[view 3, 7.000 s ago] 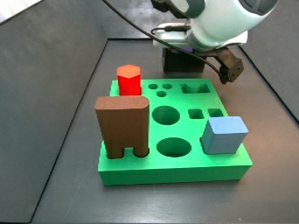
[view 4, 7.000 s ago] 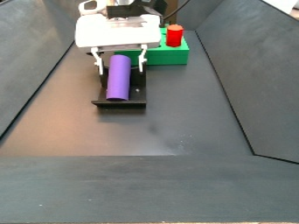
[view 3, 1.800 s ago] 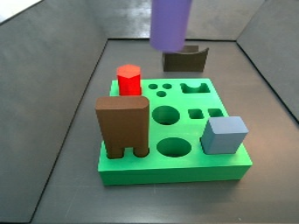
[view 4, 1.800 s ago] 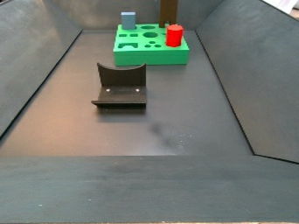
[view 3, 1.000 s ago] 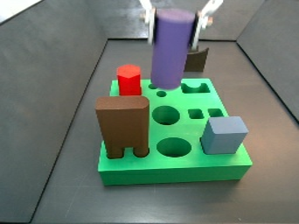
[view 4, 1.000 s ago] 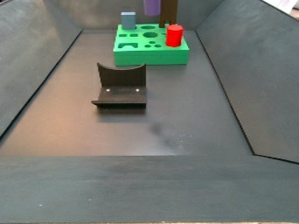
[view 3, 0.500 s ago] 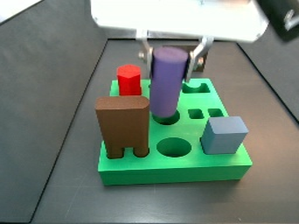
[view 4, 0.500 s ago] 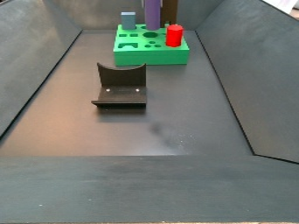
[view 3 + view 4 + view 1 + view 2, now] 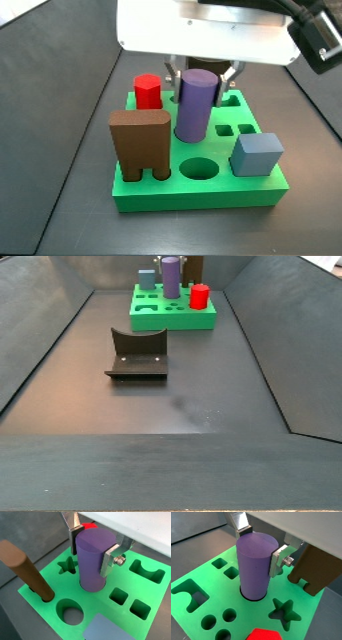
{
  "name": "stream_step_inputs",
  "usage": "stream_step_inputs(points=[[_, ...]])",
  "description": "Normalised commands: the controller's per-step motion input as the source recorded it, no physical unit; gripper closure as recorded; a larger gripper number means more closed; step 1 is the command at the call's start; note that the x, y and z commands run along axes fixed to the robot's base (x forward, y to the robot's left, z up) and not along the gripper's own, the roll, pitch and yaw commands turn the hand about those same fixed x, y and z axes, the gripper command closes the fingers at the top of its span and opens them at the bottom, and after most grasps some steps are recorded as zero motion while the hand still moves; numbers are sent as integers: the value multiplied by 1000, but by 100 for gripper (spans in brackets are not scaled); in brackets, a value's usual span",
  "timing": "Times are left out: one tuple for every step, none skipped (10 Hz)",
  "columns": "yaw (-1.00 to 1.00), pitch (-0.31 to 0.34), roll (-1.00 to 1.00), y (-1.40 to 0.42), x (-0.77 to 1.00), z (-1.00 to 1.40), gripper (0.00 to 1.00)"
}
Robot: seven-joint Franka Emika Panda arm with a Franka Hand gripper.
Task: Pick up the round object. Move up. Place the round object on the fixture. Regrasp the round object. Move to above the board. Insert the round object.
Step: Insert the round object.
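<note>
The round object (image 9: 195, 103) is a purple cylinder standing upright, its lower end inside a round hole of the green board (image 9: 201, 196). My gripper (image 9: 198, 75) hangs directly over it. In both wrist views the silver fingers (image 9: 109, 560) press on opposite sides of the round object (image 9: 91, 559) near its top, so the gripper (image 9: 92, 551) is shut on it. The peg (image 9: 256, 564) enters the board (image 9: 208, 587) squarely between the gripper's (image 9: 260, 548) fingers. In a side view the fixture (image 9: 138, 353) lies empty on the dark floor, nearer than the board (image 9: 174, 319) and the peg (image 9: 171, 276).
A red hexagonal peg (image 9: 147, 92) stands at the board's far left. In a near-left hole stands a tall brown arch block (image 9: 139, 145), close beside the peg. A grey-blue cube (image 9: 257, 153) sits at the near right. Sloping dark walls (image 9: 40, 346) enclose the floor.
The gripper has come down with the round object: from high above the board a second ago, to its lower end now sunk in the round hole.
</note>
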Motion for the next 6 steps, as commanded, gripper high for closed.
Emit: stream_step_inputs(points=[[51, 0, 17, 40, 231, -323, 100], [49, -21, 36, 63, 69, -423, 100], [29, -114, 151, 0, -60, -603, 100], [71, -153, 317, -20, -240, -666, 100], [23, -217, 319, -129, -329, -566, 100], [0, 0, 0, 0, 0, 0, 100]])
